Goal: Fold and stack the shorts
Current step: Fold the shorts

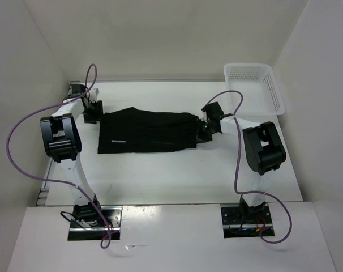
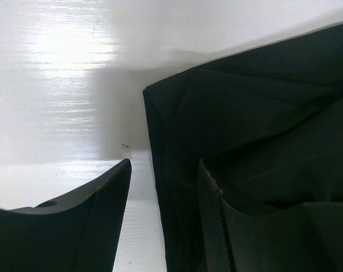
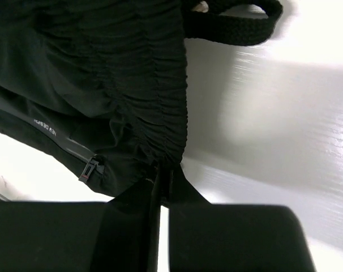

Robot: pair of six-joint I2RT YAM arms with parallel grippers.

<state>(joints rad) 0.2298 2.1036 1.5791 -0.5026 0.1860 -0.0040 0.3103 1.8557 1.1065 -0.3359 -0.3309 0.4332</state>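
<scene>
The black shorts [image 1: 146,131] lie flat across the middle of the table, waistband to the right. My left gripper [image 1: 94,115] is at their far-left corner. In the left wrist view it [image 2: 163,195] is open, with the hem corner of the shorts [image 2: 245,119] lying between the fingers and partly behind the right finger [image 2: 214,226]. My right gripper [image 1: 203,130] is at the waistband. In the right wrist view it [image 3: 164,180] is shut on the gathered elastic waistband [image 3: 154,96]. The drawstring loop [image 3: 234,25] lies beyond, and a zip pull [image 3: 89,169] shows on the left.
A white mesh basket [image 1: 272,90] stands at the back right corner. White walls enclose the table on the left, back and right. Purple cables loop from both arms.
</scene>
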